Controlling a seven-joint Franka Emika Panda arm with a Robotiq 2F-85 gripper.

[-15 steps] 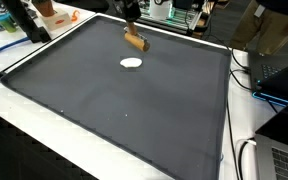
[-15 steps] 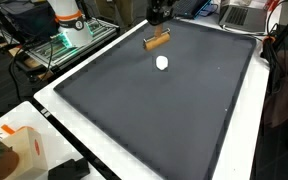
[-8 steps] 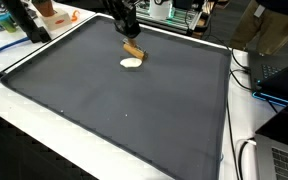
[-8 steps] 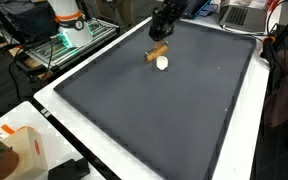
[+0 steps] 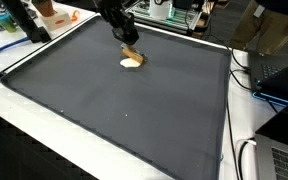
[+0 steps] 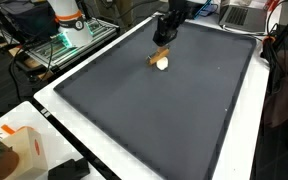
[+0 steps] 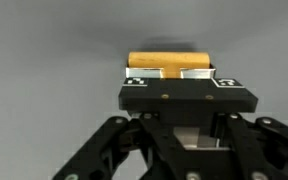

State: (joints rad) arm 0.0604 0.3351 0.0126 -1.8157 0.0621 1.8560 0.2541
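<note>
Plainly, the dark surface fills both exterior views. Near its far edge, the pincer is clenched on the handle of a tan wooden roller. The roller's long axis lies crosswise below the fingertips, slightly tilted, just beside a small white disc.

**Count of things on and around the desk**

One robot arm shows in the upper middle of both exterior views, and it carries one claw. There is one brown roller, seen in all three views; in the wrist view it sits in the middle of the frame. There is one small white round piece, just below the roller in both exterior views. One dark mat covers most of one white desk. One laptop shows at the upper right of an exterior view. One orange-and-white box shows at its lower left.
</note>
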